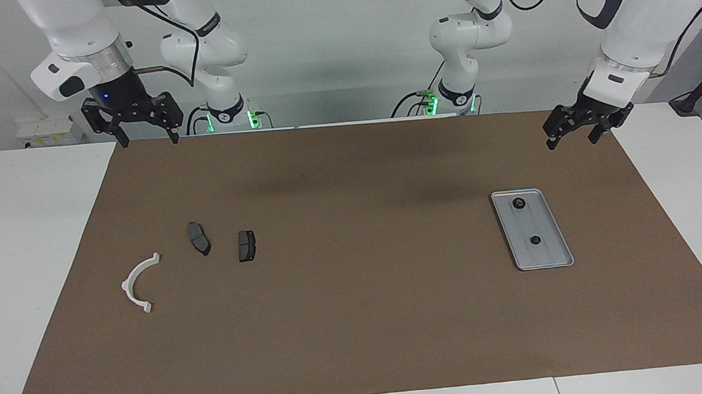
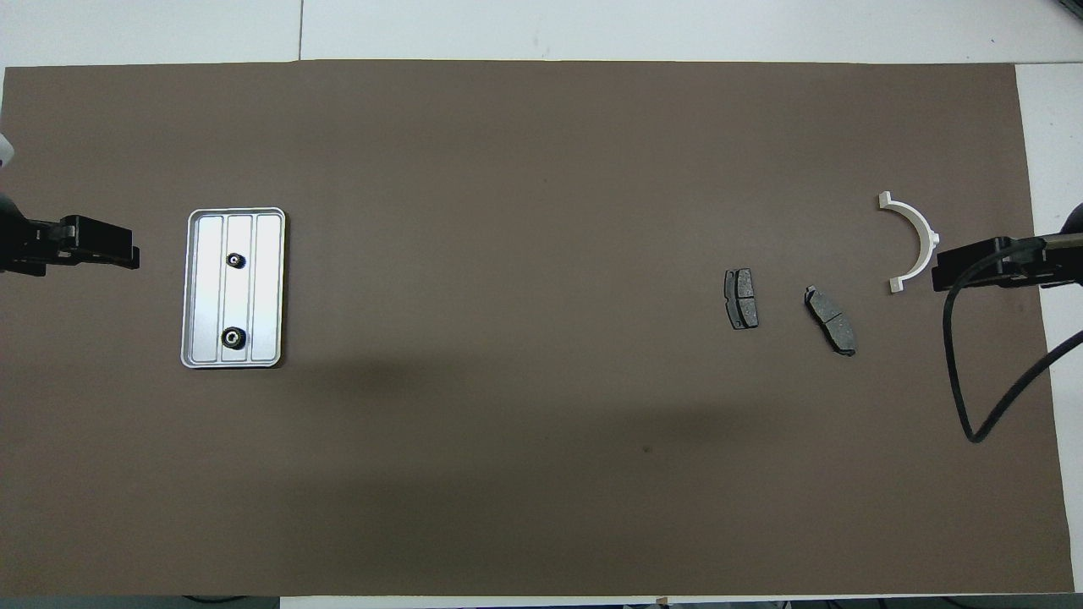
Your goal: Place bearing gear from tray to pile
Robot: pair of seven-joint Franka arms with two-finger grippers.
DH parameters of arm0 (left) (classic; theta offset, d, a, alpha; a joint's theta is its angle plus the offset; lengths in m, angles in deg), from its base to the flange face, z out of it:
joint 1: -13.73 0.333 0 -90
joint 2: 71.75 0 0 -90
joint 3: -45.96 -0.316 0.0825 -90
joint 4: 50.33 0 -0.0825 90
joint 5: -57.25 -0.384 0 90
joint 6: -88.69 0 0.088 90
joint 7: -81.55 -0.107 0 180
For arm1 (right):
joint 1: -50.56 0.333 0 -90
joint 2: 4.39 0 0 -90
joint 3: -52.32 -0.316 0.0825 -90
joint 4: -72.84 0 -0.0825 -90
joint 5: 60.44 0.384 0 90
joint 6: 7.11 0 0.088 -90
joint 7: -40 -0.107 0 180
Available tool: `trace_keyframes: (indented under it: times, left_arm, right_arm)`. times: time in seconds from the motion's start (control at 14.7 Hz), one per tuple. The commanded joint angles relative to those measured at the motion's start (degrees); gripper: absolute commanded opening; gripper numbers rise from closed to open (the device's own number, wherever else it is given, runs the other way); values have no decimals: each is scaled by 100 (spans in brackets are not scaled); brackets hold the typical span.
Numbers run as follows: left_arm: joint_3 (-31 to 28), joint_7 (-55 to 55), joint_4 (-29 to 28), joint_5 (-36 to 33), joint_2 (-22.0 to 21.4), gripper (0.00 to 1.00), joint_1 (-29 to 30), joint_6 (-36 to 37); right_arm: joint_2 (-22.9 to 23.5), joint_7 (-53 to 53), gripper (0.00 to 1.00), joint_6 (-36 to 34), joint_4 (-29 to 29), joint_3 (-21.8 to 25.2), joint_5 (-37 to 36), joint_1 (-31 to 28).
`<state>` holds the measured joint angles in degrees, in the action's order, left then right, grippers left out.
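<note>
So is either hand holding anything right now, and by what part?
Nothing is held. The left hand and right hand hang open and empty; both bearing gears sit in the tray.

The silver ridged tray [image 1: 554,260] lies flat, holding two small black bearing gears [image 1: 519,204], at twelve and six o'clock. The pile [image 1: 200,238]: white semicircular bracket [image 1: 136,286], two dark pads.
</note>
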<state>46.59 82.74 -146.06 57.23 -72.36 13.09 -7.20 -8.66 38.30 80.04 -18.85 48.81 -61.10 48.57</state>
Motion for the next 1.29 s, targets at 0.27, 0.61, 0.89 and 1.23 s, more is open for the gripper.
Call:
trace_keyframes:
  times: [0.27,0.61,0.89,1.23]
  left_arm:
    - [-36,30,72,46,17,100,-59,97]
    - [-36,65,-111,11,-88,100,-76,89]
    - [-54,224,-998,-7,-412,100,38,-946]
    - [-89,197,-1808,-7,-414,100,117,-2107]
  right_arm:
    - [-109,179,100,-39,-122,-35,110,-73]
    - [-118,144,100,-48,-130,-35,119,-100]
    - [-109,144,100,-5,-122,-35,110,-82]
    - [-118,180,100,13,-130,-35,119,-73]
